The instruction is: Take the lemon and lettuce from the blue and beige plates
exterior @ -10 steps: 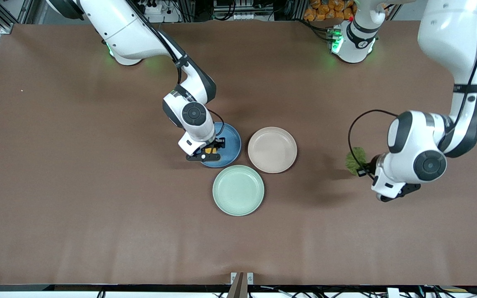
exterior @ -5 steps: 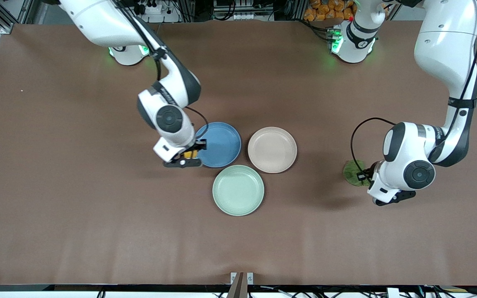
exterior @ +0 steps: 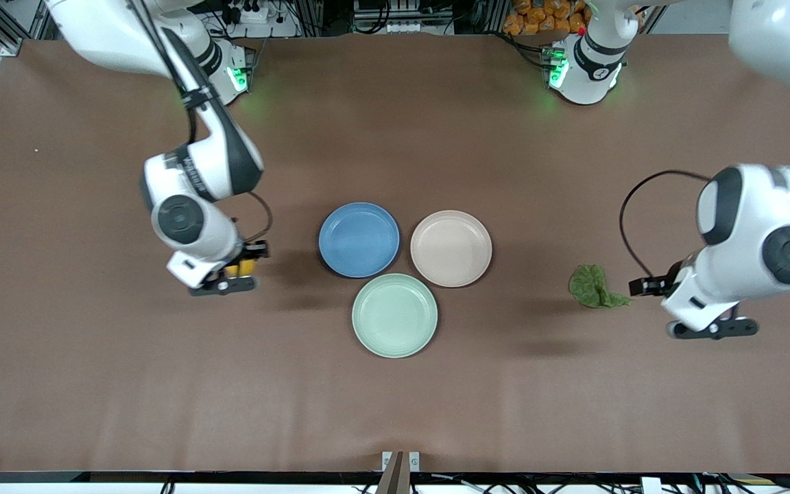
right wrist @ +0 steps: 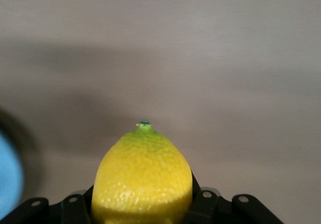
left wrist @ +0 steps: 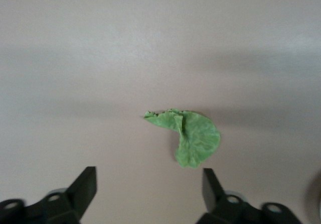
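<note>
— Plates, how many? What's around the blue plate point(exterior: 358, 239)?
— Three: beige plate point(exterior: 450, 248) beside it, mint plate point(exterior: 394, 315) nearer the camera.
— Lemon point(exterior: 246, 261)?
— Pinched in the right pincer point(exterior: 242, 266) over bare worktop point(exterior: 93, 357), toward the right arm's end.
— Lettuce point(exterior: 594, 287)?
— On the worktop toward the left arm's end; left pincer point(exterior: 642, 287) spread beside it.

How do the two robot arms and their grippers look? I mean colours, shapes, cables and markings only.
Both arms have glossy white rounded shells with dark grey joint bands and round dark caps at the wrists. A thin black cable loops to each wrist. The left gripper and right gripper have black fingers. Green lights glow at both bases.
</note>
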Available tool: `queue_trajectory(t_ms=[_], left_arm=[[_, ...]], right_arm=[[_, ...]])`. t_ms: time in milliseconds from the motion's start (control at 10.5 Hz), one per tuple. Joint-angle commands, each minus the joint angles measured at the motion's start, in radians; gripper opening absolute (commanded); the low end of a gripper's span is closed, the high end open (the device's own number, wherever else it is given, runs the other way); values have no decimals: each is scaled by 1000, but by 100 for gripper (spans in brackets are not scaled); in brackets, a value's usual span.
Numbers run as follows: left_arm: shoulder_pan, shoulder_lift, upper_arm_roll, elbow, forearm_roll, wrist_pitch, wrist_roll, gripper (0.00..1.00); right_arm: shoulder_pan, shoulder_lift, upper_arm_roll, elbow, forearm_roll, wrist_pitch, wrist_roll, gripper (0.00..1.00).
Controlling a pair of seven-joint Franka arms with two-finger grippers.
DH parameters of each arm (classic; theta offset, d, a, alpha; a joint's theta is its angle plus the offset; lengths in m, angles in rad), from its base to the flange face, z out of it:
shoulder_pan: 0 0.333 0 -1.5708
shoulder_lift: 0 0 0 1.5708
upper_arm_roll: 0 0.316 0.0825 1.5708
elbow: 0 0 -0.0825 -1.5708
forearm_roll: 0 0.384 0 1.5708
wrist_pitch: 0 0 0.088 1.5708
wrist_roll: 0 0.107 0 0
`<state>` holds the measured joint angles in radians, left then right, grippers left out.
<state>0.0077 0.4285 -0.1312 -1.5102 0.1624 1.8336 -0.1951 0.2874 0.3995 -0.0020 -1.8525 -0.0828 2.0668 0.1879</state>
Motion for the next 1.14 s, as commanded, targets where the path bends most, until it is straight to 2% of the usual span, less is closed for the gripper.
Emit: queue_trajectory(t_ms=[0, 190, 381, 571, 857, 1048], left_arm=[[0, -120, -36, -22, -3, -74, 13, 100], [0, -206, -38, -22, -49, -111, 3, 100], [3, -273, -38, -22, -78, -148, 5, 100], [6, -322, -38, -22, -98, -177, 14, 100], [8, -385, -38, -22, -147, -226, 16, 100], [8, -418, -34, -22, -185, -247, 14, 100]], right_arm=[[-28, -42, -79, -54, 23, 22, -164, 23], [-43, -39, -131, -56, 23, 36, -211, 21], [-73, -37, -168, -143, 23, 184, -211, 21], [-76, -27, -171, -215, 23, 304, -209, 21], [-76, 14, -171, -235, 34, 396, -209, 21], [-68, 59, -170, -255, 81, 501, -212, 21]])
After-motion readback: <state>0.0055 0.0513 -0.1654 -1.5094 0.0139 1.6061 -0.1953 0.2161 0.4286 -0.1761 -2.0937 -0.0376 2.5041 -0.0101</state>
